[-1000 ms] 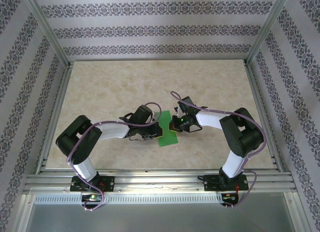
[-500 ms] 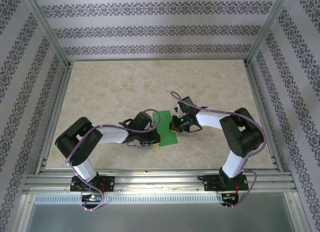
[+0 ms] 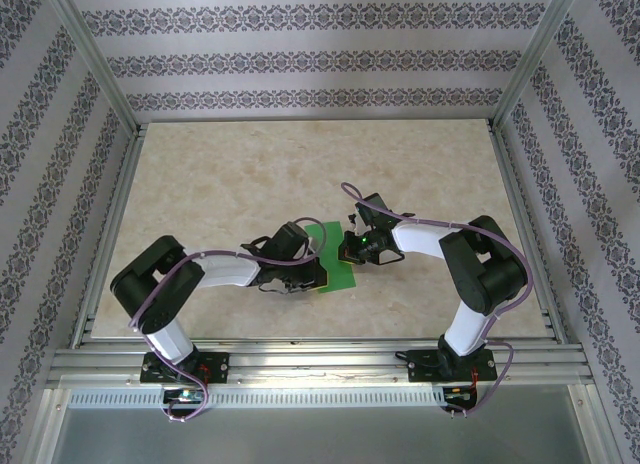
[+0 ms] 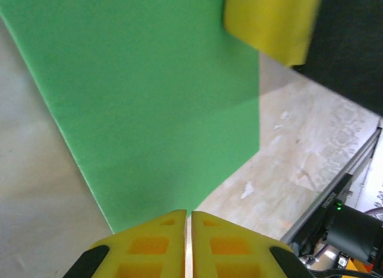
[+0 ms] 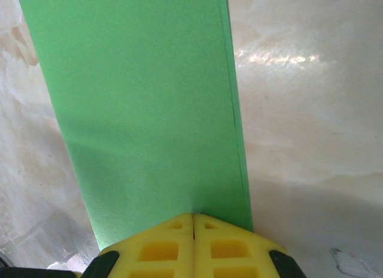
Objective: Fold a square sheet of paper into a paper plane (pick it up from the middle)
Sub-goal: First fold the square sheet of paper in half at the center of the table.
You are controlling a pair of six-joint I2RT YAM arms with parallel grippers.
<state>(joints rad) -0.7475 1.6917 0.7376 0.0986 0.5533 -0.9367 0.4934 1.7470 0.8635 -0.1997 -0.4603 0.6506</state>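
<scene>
My left pincer (image 4: pixel 187 213) is slightly open and my right pincer (image 5: pixel 192 215) is squeezed together, tips on opposite edges of the folded green sheet (image 3: pixel 338 275); its long axis runs near-to-far.

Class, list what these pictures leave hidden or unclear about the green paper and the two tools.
Top view: the left tool and right tool cover the sides of the green paper; creases too small to read.
Left wrist view: paper cut off by top edge; its near corner vanishes at the slightly open fingers, pinched or pressed unclear.
Right wrist view: paper cut off at top; near edge hidden under the fingers.
</scene>
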